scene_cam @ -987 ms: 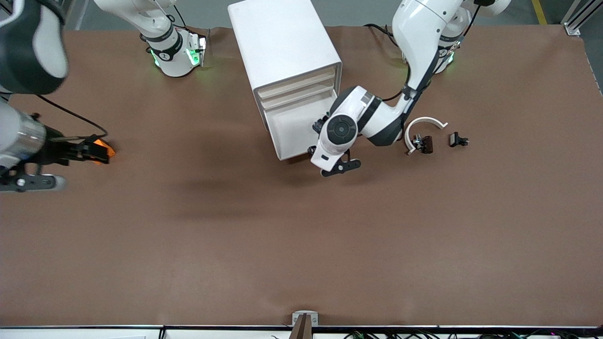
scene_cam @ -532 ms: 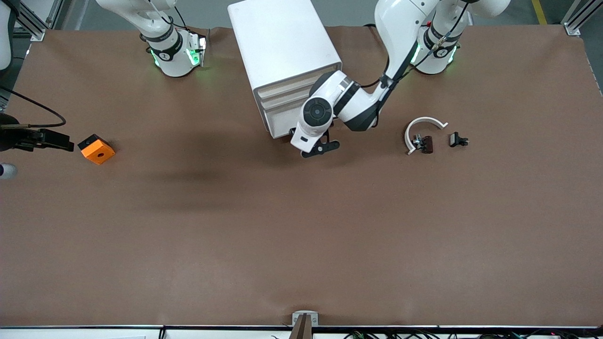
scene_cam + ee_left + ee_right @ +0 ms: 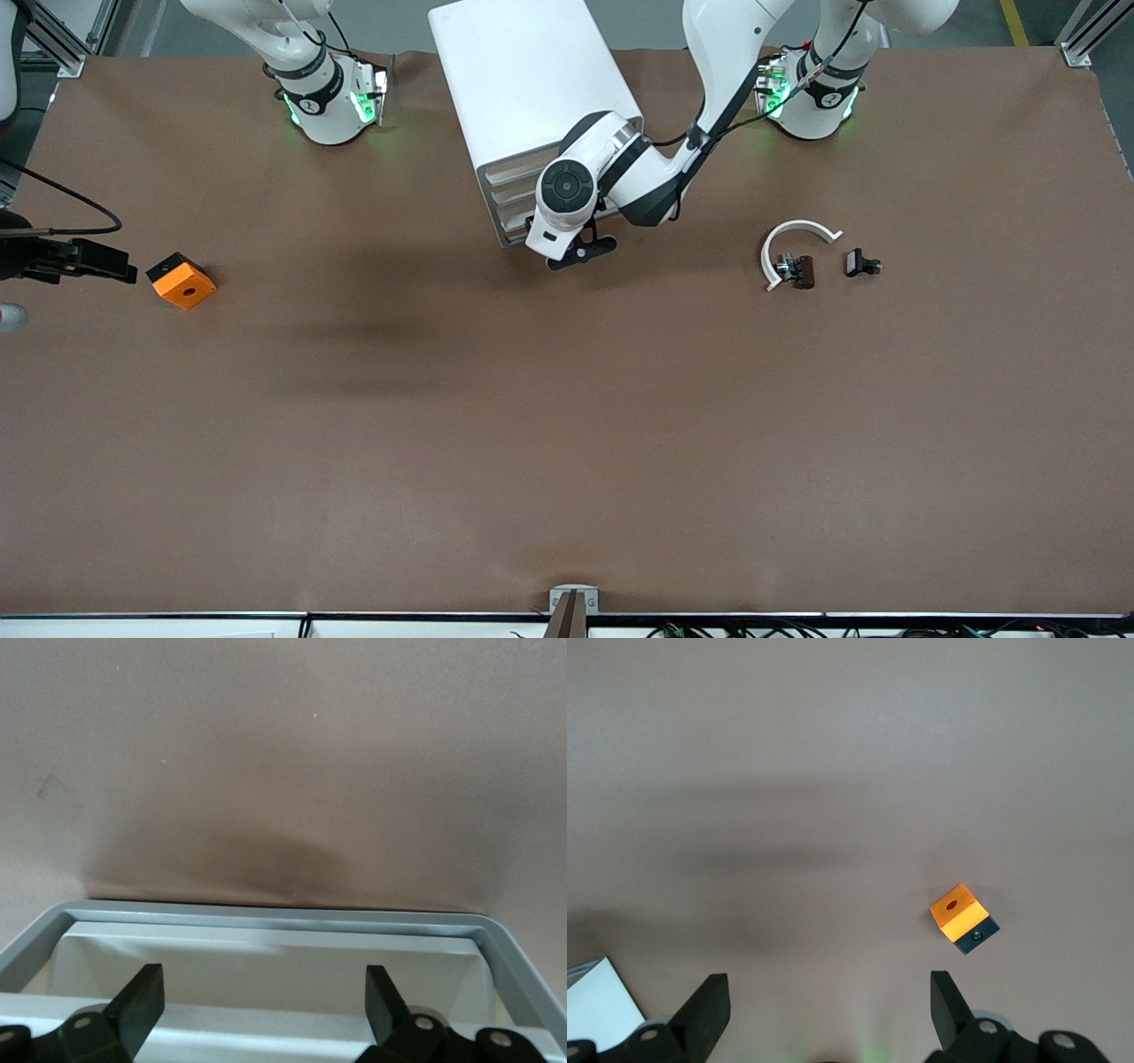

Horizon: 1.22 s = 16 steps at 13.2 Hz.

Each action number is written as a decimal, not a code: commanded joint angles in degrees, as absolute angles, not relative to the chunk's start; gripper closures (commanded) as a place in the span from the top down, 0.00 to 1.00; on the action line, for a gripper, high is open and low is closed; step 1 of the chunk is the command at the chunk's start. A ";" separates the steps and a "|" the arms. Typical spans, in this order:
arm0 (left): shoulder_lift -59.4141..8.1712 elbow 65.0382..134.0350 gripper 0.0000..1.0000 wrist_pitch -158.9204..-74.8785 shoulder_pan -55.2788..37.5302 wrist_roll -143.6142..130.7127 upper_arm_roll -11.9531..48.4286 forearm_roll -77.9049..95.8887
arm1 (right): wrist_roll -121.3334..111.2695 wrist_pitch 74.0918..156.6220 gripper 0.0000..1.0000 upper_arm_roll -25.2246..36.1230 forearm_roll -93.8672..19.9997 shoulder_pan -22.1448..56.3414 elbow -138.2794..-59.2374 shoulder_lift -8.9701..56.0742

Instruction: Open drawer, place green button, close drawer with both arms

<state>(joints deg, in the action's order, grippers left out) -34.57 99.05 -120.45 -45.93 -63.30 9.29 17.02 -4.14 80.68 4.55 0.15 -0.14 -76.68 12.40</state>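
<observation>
Now I note the drawer [image 3: 518,232] pushed in since a second ago, left gripper [image 3: 264,1005] and right gripper [image 3: 829,1010] fingers apart, empty; task near done.

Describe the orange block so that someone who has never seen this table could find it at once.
Start from the white cabinet by the robots' bases and go toward the right arm's end of the table, a little nearer the front camera. There, beside the open right gripper, sits the orange block. It is the only orange thing, a cube with a small hole on top.
</observation>
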 commanded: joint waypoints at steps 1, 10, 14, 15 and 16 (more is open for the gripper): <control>-34.02 98.44 1.00 -119.80 -44.83 -64.07 9.14 18.02 | -3.95 79.89 1.00 3.96 0.53 -0.79 -75.50 11.69; -29.01 90.44 1.00 -116.46 -23.75 -62.76 8.61 4.96 | -3.87 74.72 1.00 3.78 0.53 -0.79 -76.46 5.45; -22.69 90.35 1.00 -113.66 -14.53 -53.04 8.61 1.23 | -4.22 76.80 1.00 4.04 0.53 -1.14 -84.00 0.81; -21.46 90.26 1.00 -113.03 -12.41 -49.00 8.61 1.23 | -4.22 78.03 1.00 3.96 0.53 -1.23 -86.63 -1.12; -19.71 90.35 1.00 -111.81 -10.48 -45.30 8.61 1.23 | -4.22 79.70 1.00 3.87 0.53 -1.06 -89.53 -3.40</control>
<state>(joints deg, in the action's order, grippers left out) -23.37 89.42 -114.17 -13.83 -50.95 8.04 2.14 -4.13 76.54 4.58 0.15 -0.41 -81.75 3.26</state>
